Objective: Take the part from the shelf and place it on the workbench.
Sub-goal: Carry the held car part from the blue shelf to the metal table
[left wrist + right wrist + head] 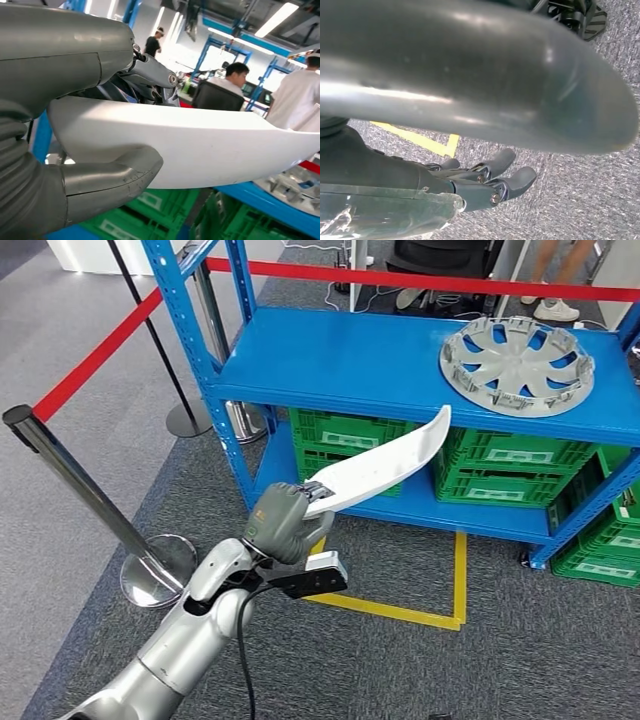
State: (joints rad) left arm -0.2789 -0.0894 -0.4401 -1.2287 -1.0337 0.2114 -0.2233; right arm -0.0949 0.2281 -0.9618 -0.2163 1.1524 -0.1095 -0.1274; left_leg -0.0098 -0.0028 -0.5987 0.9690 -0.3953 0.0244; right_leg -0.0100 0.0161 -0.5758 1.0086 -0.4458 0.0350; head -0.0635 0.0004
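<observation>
We hold the white curved trim part (381,466) in our left hand (283,523), clear of the blue shelf (340,365) | right hand (486,182) hangs spread, empty | bench placement remains (bench unseen).

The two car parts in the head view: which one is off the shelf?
The long white curved part, held by the left robot hand; the round grey wheel cover lies on the blue shelf.

The left hand (285,523) grips a long white part (385,463), its tip pointing toward two o'clock. A grey hubcap (517,365) lies on the blue shelf (340,360) beyond.
</observation>
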